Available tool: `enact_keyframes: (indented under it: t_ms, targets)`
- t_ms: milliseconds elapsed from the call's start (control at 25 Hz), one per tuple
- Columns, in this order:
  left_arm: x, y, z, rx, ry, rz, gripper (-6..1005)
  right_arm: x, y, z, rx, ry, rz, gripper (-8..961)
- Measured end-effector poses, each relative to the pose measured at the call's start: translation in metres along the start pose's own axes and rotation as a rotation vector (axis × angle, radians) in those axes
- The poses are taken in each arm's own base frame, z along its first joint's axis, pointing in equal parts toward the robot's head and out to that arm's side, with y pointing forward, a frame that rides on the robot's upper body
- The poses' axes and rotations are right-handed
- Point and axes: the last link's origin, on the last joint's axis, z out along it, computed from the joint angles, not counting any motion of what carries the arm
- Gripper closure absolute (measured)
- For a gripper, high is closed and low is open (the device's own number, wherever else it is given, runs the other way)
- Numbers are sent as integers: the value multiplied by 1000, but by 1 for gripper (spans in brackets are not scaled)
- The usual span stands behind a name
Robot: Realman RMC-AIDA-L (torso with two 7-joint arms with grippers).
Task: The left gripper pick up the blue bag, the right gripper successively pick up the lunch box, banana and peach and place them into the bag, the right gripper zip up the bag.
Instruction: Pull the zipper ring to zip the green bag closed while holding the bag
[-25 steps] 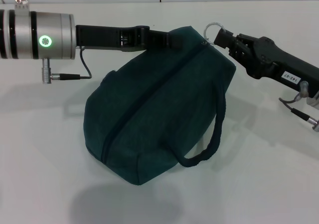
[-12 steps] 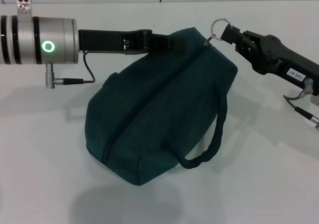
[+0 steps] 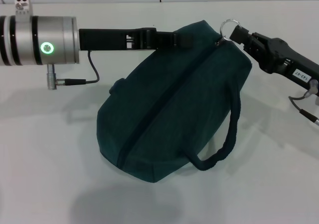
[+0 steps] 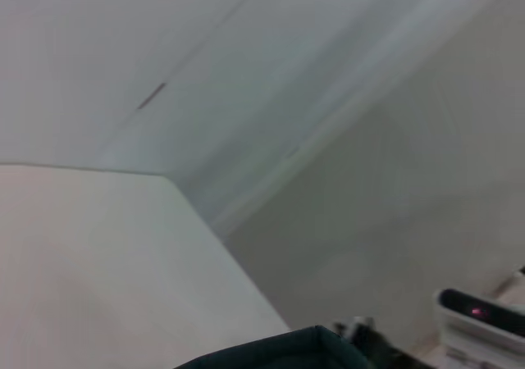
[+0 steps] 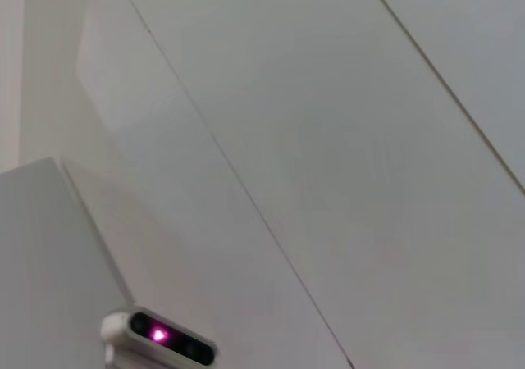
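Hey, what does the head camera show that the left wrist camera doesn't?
Only the head view shows the whole blue bag lying zipped on the white table, the left hand at its far top edge, the right hand at the ring zipper pull, and one loop handle. The left wrist view shows the wall and a dark device with a pink light. Both share a bit of the bag's top edge.
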Motion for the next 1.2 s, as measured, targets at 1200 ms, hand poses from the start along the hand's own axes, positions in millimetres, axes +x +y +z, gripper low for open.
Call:
enact_keyframes:
  t_ms: [1200]
  targets:
    - [-26, -6, 3, -22, -18, -14, 869, -6, 2, -12, -11, -66, 78, 935]
